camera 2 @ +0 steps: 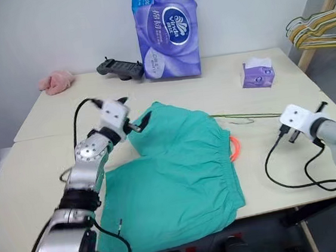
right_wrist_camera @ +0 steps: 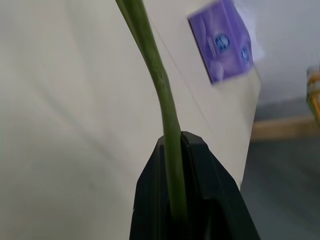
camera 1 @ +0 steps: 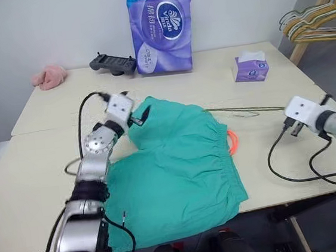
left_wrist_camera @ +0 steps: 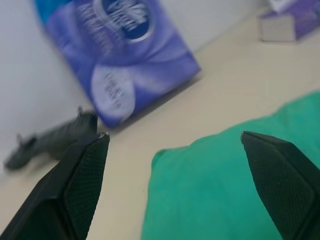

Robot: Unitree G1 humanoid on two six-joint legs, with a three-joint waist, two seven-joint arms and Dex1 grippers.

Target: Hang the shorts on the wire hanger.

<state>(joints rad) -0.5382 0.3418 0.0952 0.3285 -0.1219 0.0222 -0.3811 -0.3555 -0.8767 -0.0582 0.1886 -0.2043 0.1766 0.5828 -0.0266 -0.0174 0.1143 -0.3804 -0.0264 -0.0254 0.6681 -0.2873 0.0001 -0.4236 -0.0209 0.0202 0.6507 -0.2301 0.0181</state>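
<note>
The teal-green shorts (camera 1: 178, 167) lie spread on the table's middle, their lower part hanging over the near edge. The orange drawstring (camera 1: 233, 141) shows at the waistband on the right. My left gripper (camera 1: 138, 118) is open at the shorts' far left corner, and in the left wrist view its fingers (left_wrist_camera: 80, 170) stand wide apart with the cloth beyond them. The wire hanger (camera 1: 244, 109) is a thin dark wire running from the shorts' far right edge toward my right gripper (camera 1: 292, 126). In the right wrist view that gripper (right_wrist_camera: 172, 145) is shut on the olive wire (right_wrist_camera: 150, 55).
A tall purple tissue pack (camera 1: 162, 27) stands at the back, a black controller (camera 1: 112, 63) to its left and a pink cloth (camera 1: 49, 76) further left. A small purple tissue box (camera 1: 250, 68) sits back right. A bunch of hangers (camera 1: 316, 20) hangs off the table's right.
</note>
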